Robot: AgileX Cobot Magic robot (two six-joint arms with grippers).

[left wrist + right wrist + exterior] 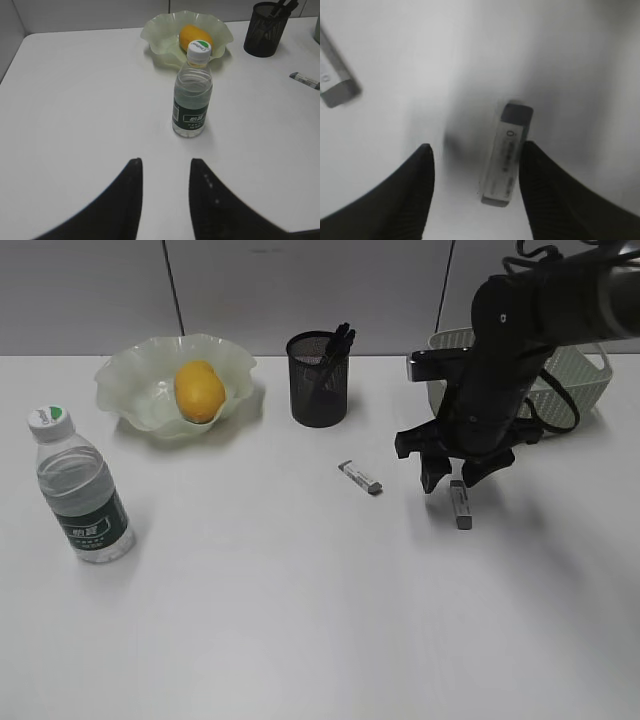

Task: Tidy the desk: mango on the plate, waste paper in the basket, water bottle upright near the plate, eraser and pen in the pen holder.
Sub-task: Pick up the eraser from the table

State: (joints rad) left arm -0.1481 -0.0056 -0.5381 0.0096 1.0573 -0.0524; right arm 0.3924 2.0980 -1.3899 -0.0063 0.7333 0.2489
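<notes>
The right gripper (475, 192) hangs low over the tabletop (300, 620) with its jaws spread, pinching nothing. An eraser (506, 152) lies flat between them, close against the right-hand finger and with a wider gap to the left one, its long side roughly in line with the fingers. That alignment suits a grasp across its narrow width, which I judge to be the step in hand; the jaws probably need a small sideways shift to centre it. In the exterior view this eraser (460, 504) lies just below the gripper's tips.

A second eraser (360, 477) lies near, to the left, apart from the first and from the pen holder (318, 380), so either can be taken without disturbing the other. The pen holder stands upright with dark pens already sticking out of it. Behind the right arm sits the basket (580, 375); whether the waste paper is in it cannot be told.

The left gripper (165, 200) rests back from the work, jaws partly open and empty. The water bottle (192, 95) stands upright just in front of the plate (160, 35), which holds the mango (192, 36), so those parts look finished.
</notes>
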